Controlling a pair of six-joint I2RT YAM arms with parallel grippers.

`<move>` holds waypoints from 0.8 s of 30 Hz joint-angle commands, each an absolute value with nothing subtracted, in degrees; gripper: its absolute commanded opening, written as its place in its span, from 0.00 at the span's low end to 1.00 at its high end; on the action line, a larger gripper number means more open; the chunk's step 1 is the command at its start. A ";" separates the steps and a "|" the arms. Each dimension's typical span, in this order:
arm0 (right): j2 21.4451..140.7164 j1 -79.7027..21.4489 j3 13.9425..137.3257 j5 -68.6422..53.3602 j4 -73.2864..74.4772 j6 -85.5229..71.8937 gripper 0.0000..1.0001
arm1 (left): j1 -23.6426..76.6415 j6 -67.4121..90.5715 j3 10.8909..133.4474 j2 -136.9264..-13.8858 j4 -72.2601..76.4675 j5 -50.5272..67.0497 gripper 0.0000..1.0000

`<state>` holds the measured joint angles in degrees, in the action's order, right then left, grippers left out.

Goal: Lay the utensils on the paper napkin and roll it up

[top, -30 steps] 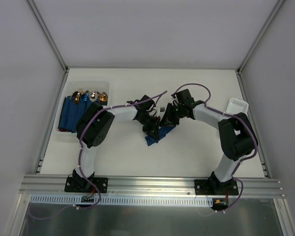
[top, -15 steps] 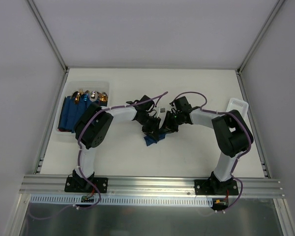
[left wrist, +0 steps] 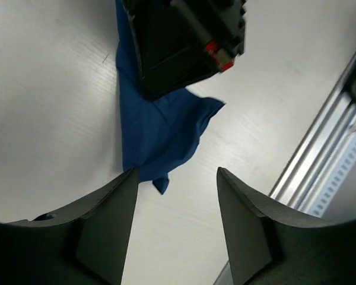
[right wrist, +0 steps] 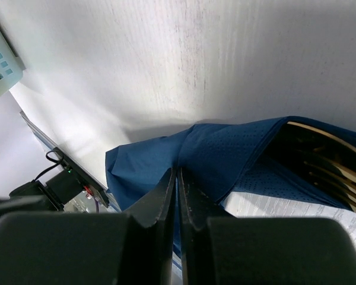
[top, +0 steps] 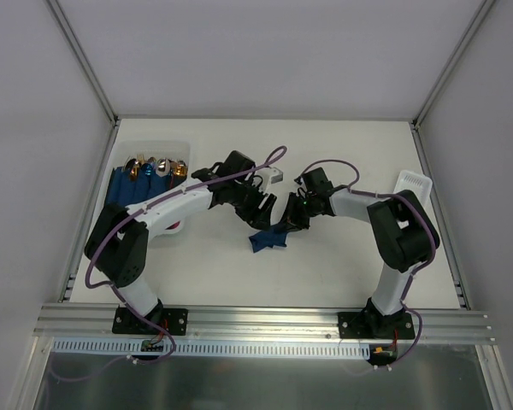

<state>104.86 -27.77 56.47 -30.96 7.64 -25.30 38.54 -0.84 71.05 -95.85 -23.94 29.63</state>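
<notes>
Utensils [right wrist: 331, 159] under napkin [right wrist: 225, 148] show only from right wrist.

No text, label, brand, number or sign can be read in any view. From above, a small pale piece [top: 276, 176] just beside the left claw [left wrist: 175, 173] is too small to tell whether it bears print. Two red tabs [left wrist: 218, 53] beyond that claw look plain.

Paper napkin [right wrist: 225, 154]: matt navy paper w/ fine dotted emboss, creased. Utensils [right wrist: 326, 138]: gold-tone metal, slight sheen. Table [right wrist: 166, 53]: white, matt, faint grain. Left gripper [left wrist: 177, 175] fingers [left wrist: 107, 231]: matt black plastic.
</notes>
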 commanded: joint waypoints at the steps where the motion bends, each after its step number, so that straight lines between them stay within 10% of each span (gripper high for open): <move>1: 108.89 -27.95 55.20 -26.10 11.16 -22.94 0.08 | 38.85 -9.48 68.56 -95.80 -27.33 26.11 0.55; 16: 109.95 -27.51 55.28 -26.72 11.16 -23.12 0.07 | 45.26 -19.24 69.52 -101.25 -27.16 26.81 0.47; 24: 110.65 -27.07 55.28 -26.98 11.25 -23.12 0.06 | 48.16 -20.92 66.45 -103.62 -25.75 25.14 0.19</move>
